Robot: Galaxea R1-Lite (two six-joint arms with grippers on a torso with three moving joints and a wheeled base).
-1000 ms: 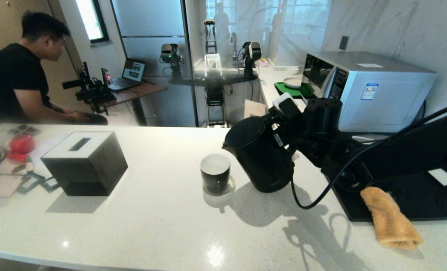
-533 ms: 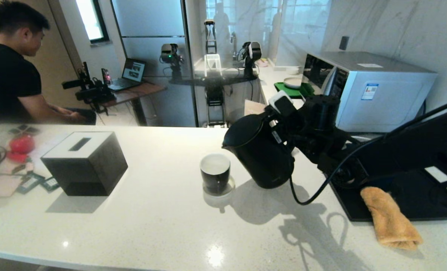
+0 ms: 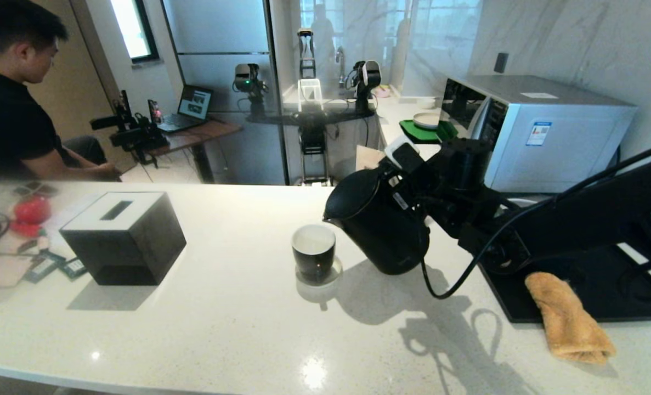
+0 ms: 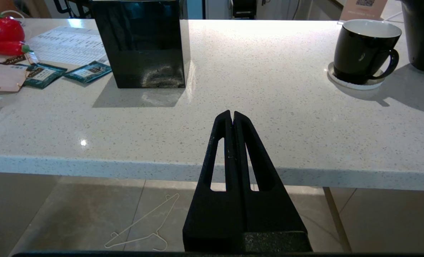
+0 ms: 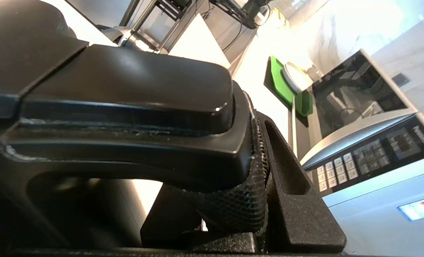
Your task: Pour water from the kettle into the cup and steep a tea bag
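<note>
Right arm reaches in from the right side of the counter [image 3: 221, 329], forearm slanting down and leftward, wrist bent toward the kettle [image 3: 377, 227]. Right gripper [image 3: 407, 192] is clamped on the kettle's loop handle; the right wrist view shows the handle [image 5: 126, 117] wedged against a ribbed finger pad [image 5: 247, 200], fingers closed tight around it. Kettle hangs off the counter, tilted spout-down away from the gripper, its shadow falling below it. Spout [image 3: 329, 219] points at the cup [image 3: 313, 253], just above and beside the rim, not touching. No stream visible between spout and cup; cannot tell if water is in the cup. Cup sits on a small white coaster [image 3: 318, 278], on the far side of the kettle from the gripper; the left wrist view shows the cup has a handle [image 4: 388, 64]. A black cable [image 3: 451, 280] loops down from the arm below the gripper.

Left gripper [image 4: 232, 117] is at the near counter edge, fingertips above counter level, fingers pressed together, holding nothing, well apart from the cup. Black square-topped box [image 3: 122, 236] stands ahead of it, teal packets [image 4: 69, 73] just beside the box. No tea bag identifiable. Orange cloth [image 3: 569, 318] lies on the counter below the right arm, near a black tray [image 3: 605, 296].
</note>
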